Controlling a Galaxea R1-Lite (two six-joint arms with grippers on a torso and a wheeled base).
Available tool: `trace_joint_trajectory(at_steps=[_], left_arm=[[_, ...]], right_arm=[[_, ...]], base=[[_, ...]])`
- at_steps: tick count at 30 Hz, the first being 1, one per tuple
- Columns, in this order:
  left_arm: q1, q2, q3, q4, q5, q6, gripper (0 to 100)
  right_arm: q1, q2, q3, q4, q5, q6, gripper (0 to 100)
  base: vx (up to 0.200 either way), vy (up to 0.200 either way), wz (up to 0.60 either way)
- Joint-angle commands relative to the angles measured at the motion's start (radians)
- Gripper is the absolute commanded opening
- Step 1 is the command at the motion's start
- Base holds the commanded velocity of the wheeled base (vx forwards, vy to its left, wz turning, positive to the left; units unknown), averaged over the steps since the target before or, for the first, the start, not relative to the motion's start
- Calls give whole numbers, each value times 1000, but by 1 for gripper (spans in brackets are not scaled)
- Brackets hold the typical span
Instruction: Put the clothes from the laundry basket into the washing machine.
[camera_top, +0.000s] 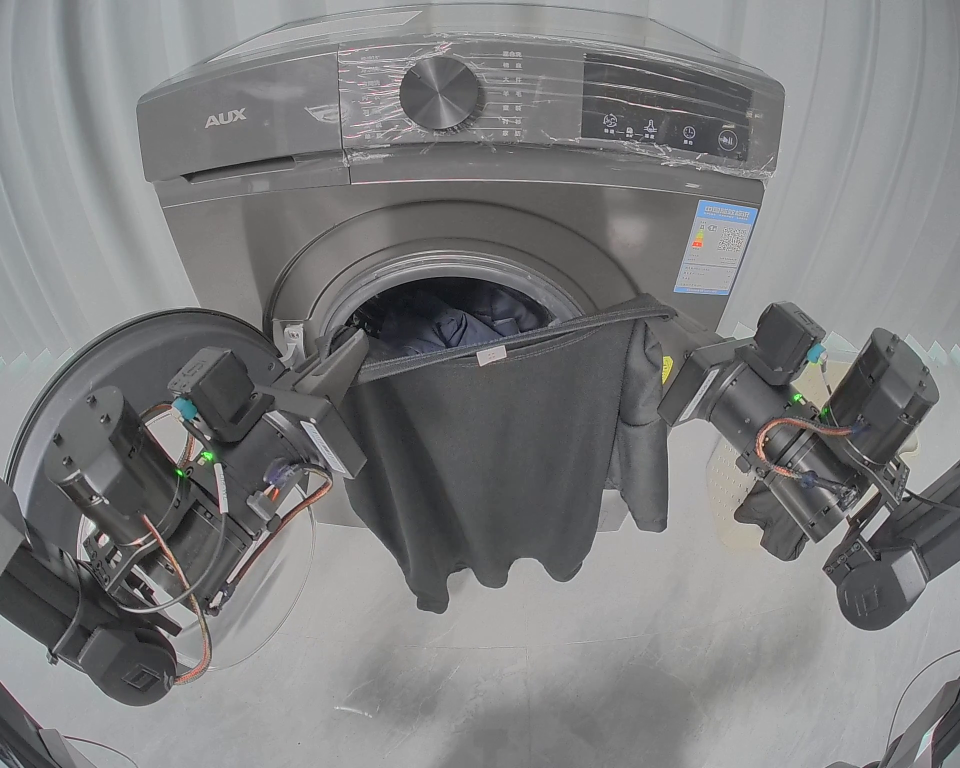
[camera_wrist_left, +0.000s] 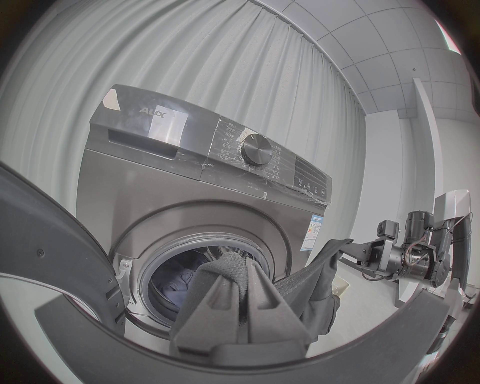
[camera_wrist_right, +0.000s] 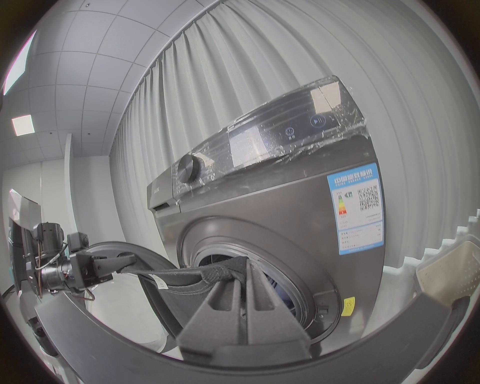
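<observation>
Dark shirt (camera_top: 490, 450) hangs stretched across the washer (camera_top: 250, 230) mouth, left gripper (camera_top: 345, 362) and right gripper (camera_top: 672, 325) each clamped on a top corner; looks light, limp, grippy knit, so the thick seam edges seem the right hold, though the tail may drag.

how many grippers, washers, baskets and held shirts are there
grippers: 2 (left gripper, right gripper)
washer: 1
basket: 1
shirt: 1
total: 5
</observation>
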Motion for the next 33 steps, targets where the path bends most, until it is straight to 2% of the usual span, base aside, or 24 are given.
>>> trace_joint_trajectory(at_steps=[1, 24, 33], left_arm=[[0, -28, -4, -1, -1, 2, 0], [-8, -69, -19, 0, -1, 2, 0], [-12, -57, -17, 0, -4, 1, 0]], right_arm=[[-1, -22, -18, 0, -1, 1, 0], [16, -48, -20, 1, -1, 1, 0], [18, -42, -24, 1, -20, 4, 0]], base=[[0, 0, 0], [0, 0, 0], [0, 0, 0]])
